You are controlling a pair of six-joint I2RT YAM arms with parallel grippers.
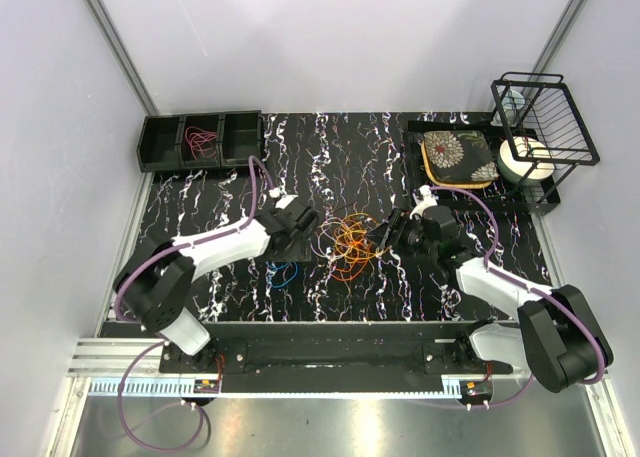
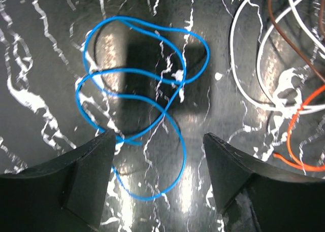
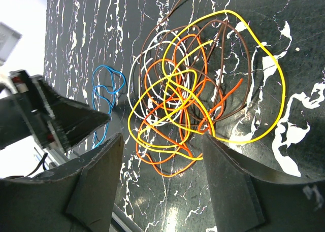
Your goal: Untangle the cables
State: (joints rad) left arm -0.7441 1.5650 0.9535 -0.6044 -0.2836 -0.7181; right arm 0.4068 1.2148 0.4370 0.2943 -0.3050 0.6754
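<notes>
Cables (image 1: 352, 239) are sitting in three places as I'm scanning across the marbled black table (image 1: 340, 147). At far left, a red cable (image 1: 203, 137) is lying in the middle compartment of the black bin (image 1: 242, 139), clear of the others, so I'm counting that one as sorted. Next, my left claw (image 2: 158, 135) is hanging wide open above the blue cable (image 2: 136, 97). That cable is lying in a loose coil on the table by itself, near the main pile but not crossing it as far as I can tell. The claw is gripping nothing, and I can't tell whether its tips are touching the surface. In the centre, the knot (image 3: 188, 90) is holding the rest of the work: yellow, orange, brown and white loops are threading through one another, with a big yellow loop sweeping round the outside. I'm judging the job as partly done, with two colours freed and four waiting. My right claw (image 3: 162, 136) is poised at the knot's near edge, jaws spread wide and empty, with yellow and orange loops showing in the gap between them. Whether either finger is brushing a wire, I can't say. At far right, a black wire rack (image 1: 545, 117) is standing well apart from the cables.
</notes>
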